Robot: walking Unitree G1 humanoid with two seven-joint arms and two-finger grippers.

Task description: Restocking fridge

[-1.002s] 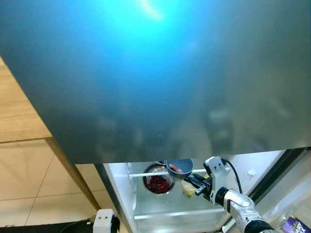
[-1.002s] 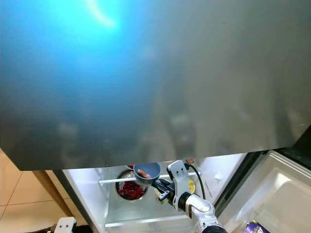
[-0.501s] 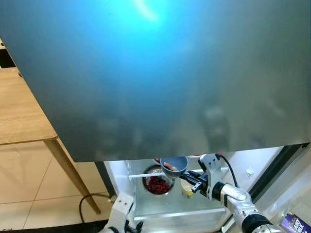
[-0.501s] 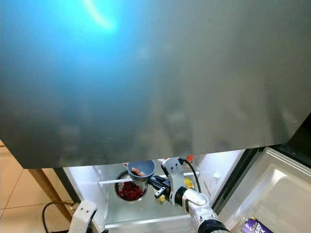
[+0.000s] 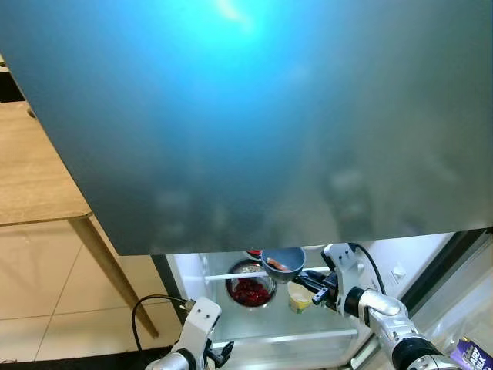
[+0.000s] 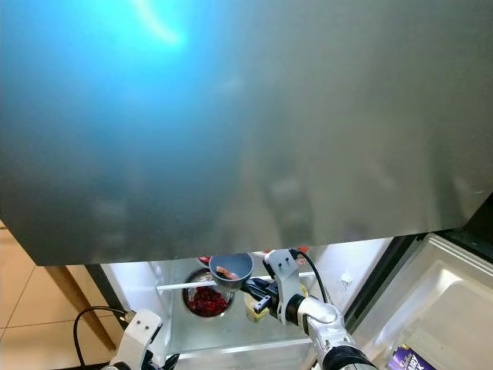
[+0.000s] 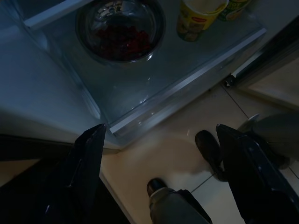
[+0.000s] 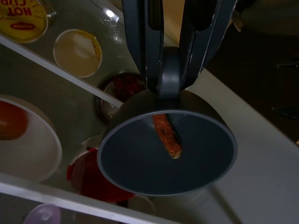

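Note:
My right gripper (image 5: 308, 283) is shut on the handle of a grey-blue bowl (image 5: 283, 262) and holds it at the mouth of the lit, open fridge compartment (image 5: 192, 285). One orange-red piece of food (image 8: 167, 135) lies inside the bowl (image 8: 166, 154). Below it on the glass shelf stand a metal bowl of red berries (image 5: 250, 289) and a yellow cup (image 5: 299, 295). My left gripper (image 7: 160, 128) hangs open low in front of the fridge, over the floor, with nothing between its fingers.
A big grey fridge door (image 5: 269, 116) looms over the compartment. A wooden table (image 5: 31, 177) stands left on tiled floor (image 5: 46, 308). The open door's shelf (image 6: 439, 293) with a purple package (image 5: 468, 356) is on the right. Other bowls and lidded cups (image 8: 21, 16) crowd the shelves.
My left arm has risen into view at the bottom left. The right gripper with the bowl drifted slightly left, then back right. The camera shifted a little.

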